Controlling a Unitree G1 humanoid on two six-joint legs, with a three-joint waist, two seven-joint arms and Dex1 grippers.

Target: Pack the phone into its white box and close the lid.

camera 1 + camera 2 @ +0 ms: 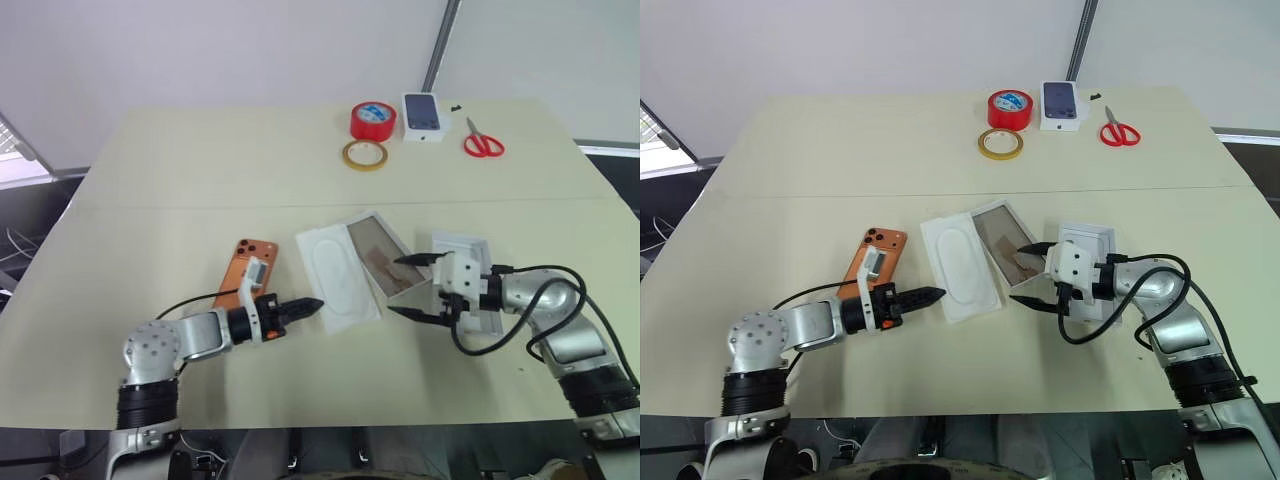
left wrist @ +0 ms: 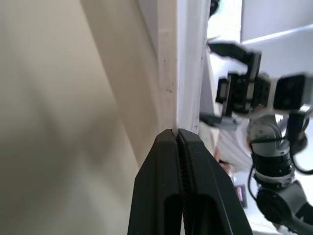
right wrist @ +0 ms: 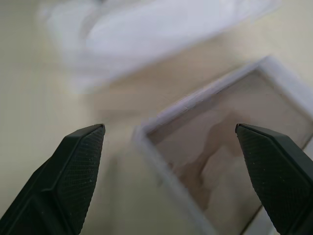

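Note:
The orange phone [image 1: 239, 272] lies camera-side up on the table, left of centre. Beside it on the right lies a flat white card [image 1: 340, 272] with an oval relief. Against the card's right side rests the white box [image 1: 383, 255], a shallow tray with a brownish-grey floor. My left gripper [image 1: 318, 303] is shut, its tips pinching the near left edge of the card [image 2: 173, 73]. My right gripper [image 1: 402, 286] is open, straddling the box's near right corner [image 3: 146, 134] with nothing held. The white lid [image 1: 466, 243] lies under my right wrist.
At the far side of the table are a red tape roll [image 1: 373, 120], a yellowish tape ring [image 1: 365, 154], a small white box with a phone picture [image 1: 423, 115] and red scissors [image 1: 483, 142]. The table's front edge runs just below both arms.

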